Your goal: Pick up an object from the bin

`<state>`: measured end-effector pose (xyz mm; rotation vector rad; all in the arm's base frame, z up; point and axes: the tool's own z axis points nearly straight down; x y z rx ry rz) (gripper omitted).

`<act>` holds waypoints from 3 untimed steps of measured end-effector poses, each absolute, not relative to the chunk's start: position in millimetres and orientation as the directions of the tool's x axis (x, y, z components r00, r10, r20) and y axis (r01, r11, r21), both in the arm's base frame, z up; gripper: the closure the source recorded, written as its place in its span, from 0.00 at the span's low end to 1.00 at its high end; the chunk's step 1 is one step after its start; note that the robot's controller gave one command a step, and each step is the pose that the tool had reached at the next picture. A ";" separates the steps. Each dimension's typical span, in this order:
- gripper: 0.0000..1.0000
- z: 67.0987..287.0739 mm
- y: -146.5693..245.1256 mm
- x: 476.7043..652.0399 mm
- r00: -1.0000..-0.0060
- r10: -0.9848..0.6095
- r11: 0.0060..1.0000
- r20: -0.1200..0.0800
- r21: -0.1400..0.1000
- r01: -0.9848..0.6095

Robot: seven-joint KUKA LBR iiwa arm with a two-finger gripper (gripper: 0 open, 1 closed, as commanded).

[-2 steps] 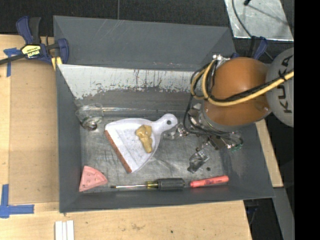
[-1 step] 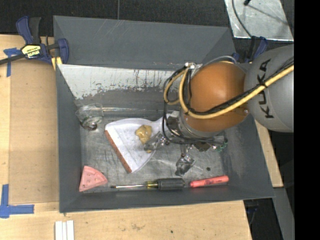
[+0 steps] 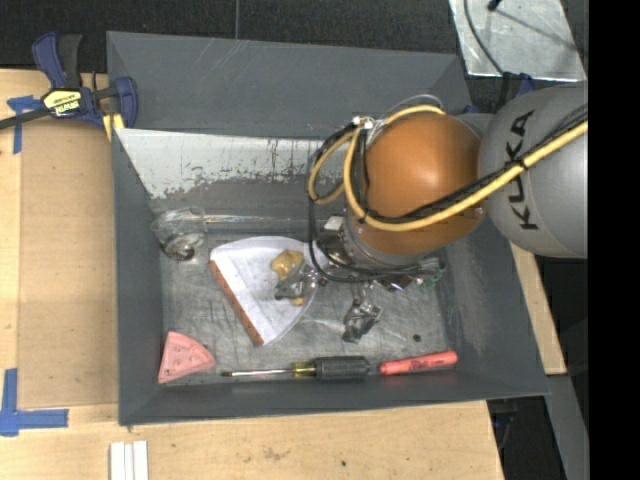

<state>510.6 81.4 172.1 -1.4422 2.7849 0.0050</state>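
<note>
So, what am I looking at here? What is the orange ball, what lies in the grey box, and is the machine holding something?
One camera looks down into a grey metal bin, slightly from one side. The orange ball is a cover on the wrist of a robot arm, which reaches in from the right. Below it hang its two fingers, spread apart over the right end of the white wedge with a brown edge; I see nothing held between them. A tan lump lies on that wedge. Also in the bin: a pink wedge, a black-handled screwdriver, a red pen and a clear glass-like thing.
</note>
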 end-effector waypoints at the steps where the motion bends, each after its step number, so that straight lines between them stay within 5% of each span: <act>1: 0.00 180.9 82.2 546.8 -0.471 -0.882 0.471 -0.002 -0.002 -0.882; 2: 0.00 178.4 73.6 556.8 -0.277 -0.961 0.277 -0.005 -0.005 -0.961; 3: 1.00 74.5 78.2 584.8 -0.452 -0.892 0.452 0.000 -0.004 -0.892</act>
